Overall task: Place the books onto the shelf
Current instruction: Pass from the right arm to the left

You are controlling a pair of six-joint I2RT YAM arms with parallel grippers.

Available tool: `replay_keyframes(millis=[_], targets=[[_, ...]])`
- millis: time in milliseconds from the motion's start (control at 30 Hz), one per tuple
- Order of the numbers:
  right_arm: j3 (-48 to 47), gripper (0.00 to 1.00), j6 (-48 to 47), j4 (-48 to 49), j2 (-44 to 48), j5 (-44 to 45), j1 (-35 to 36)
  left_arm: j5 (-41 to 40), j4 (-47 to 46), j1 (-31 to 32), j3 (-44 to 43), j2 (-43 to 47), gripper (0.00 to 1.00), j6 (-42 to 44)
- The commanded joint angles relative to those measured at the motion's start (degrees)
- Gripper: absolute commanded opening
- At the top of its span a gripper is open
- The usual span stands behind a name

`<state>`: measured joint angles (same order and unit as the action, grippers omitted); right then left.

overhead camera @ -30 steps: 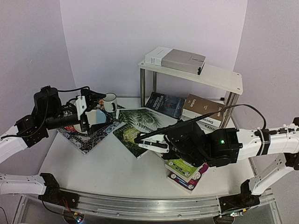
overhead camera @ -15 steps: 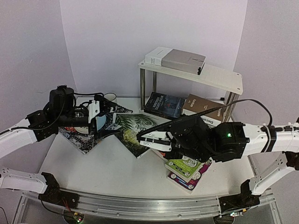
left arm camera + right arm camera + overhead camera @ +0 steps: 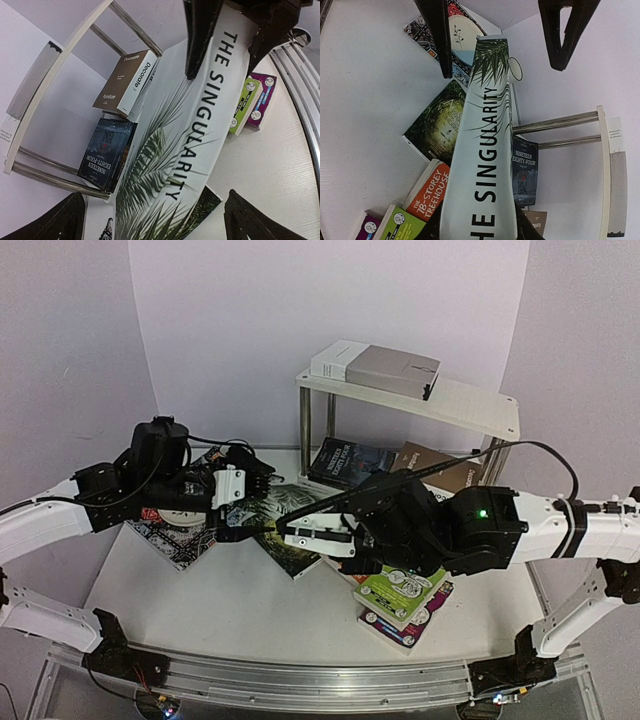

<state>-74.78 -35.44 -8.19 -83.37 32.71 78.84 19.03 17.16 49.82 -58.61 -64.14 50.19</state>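
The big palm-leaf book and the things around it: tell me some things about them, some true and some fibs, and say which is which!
1. The right gripper is holding the big palm-leaf book. True.
2. The left gripper is shut tight. False: it is open wide, with a finger on each side of the book's far end.
3. The top board of the shelf has nothing on it. False: a white-and-grey book lies there.
4. A lime green book sits on top of a magenta book. True.
5. The orange book is up on the shelf's top board. False: it lies down low, right beside the lime green book.
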Motion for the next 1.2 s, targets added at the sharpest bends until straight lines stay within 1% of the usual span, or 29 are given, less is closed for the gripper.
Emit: replay_keyframes(millis=[0, 200, 300, 467, 600, 800, 967, 1167], targets=[[-4.3, 0.0, -0.7, 0.9, -0.3, -0.9, 0.2, -3.1, 0.5, 1.9, -3.2, -1.1, 0.95, 5.5], [-4.1, 0.0, 0.4, 1.0, 2.2, -4.8, 0.2, 0.9, 0.2, 2.3, -3.3, -1.3, 0.89, 8.3], [-3.6, 0.0, 0.8, 1.1, 3.9, -6.3, 0.2, 1.7, 0.2, 2.3, -3.8, -2.0, 0.83, 8.3], [-3.2, 0.0, 1.1, 1.1, 5.3, -7.0, 0.2, 1.6, 0.1, 2.5, -4.5, -3.2, 0.72, 8.0], [-3.5, 0.0, 0.7, 1.2, 4.9, -5.8, 0.2, 2.6, 0.2, 3.0, -4.7, -3.8, 0.68, 7.8], [-3.6, 0.0, 0.0, 1.9, 4.6, -6.1, 0.2, 0.2, 0.2, 4.4, -5.1, -4.6, 0.56, 8.2], [-3.9, 0.0, -0.5, 2.2, 4.2, -5.9, 0.2, -0.1, 0.1, 4.8, -5.5, -5.0, 0.47, 8.2], [-3.5, 0.05, -0.6, 2.5, 4.4, -6.0, 0.2, -2.6, 0.1, 5.4, -6.1, -5.7, 0.36, 8.7]])
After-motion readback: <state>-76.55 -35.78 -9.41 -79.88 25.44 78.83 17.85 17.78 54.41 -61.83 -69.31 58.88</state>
